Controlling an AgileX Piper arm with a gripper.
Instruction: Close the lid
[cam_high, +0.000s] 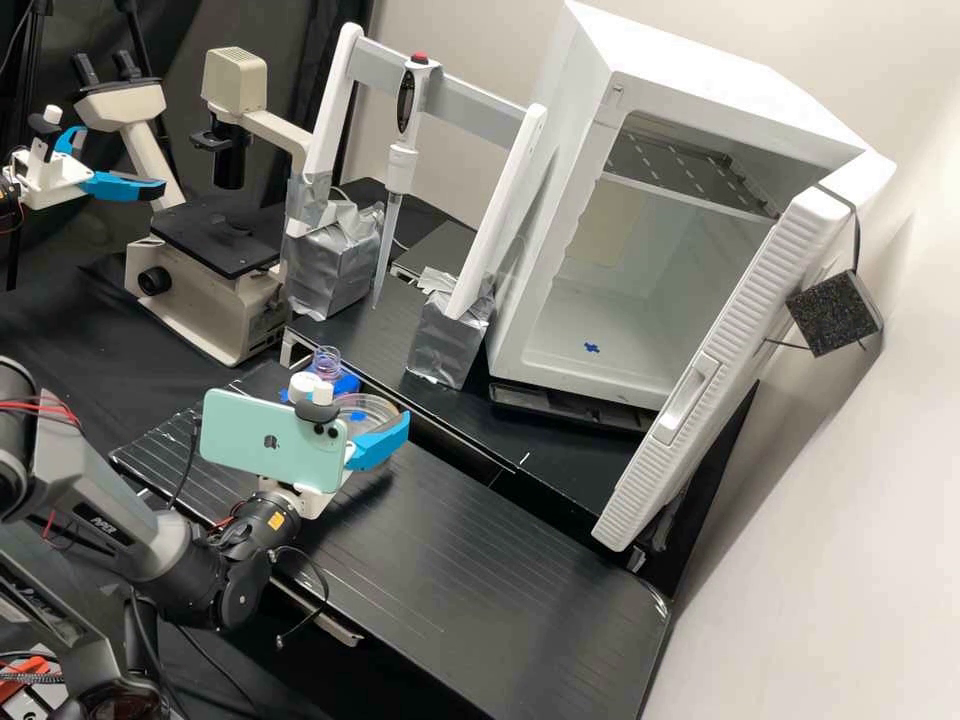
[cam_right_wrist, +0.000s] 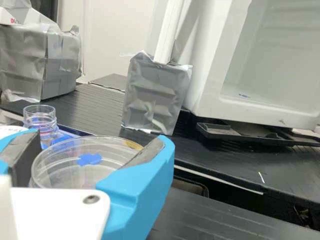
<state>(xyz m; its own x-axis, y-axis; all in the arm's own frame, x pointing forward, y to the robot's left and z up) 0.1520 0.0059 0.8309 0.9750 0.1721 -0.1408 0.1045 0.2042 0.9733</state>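
The clear round dish (cam_right_wrist: 70, 167) is at the gripper (cam_right_wrist: 100, 145), on the near left part of the bench (cam_high: 450, 540). I cannot tell if the gripper is clamped on it, or if its lid is on. The dish looks thin, hard and light, like stiff plastic. It may crack if pinched hard, and its smooth side may slip. I think the best place to hold the lid is low on its side, gently and level, since a tilt could make it jam.

A clear jar (cam_right_wrist: 40, 120) with a ringed neck stands just far of the dish. A small round white cap (cam_high: 303, 386) is beside it. A flat blue cross (cam_right_wrist: 90, 159) shows through the dish. Farther off, crinkly, shiny silver wrap (cam_right_wrist: 155, 95) covers a boxy foot. To the right is a big white box (cam_high: 590, 330) with a ribbed door (cam_high: 740, 350).
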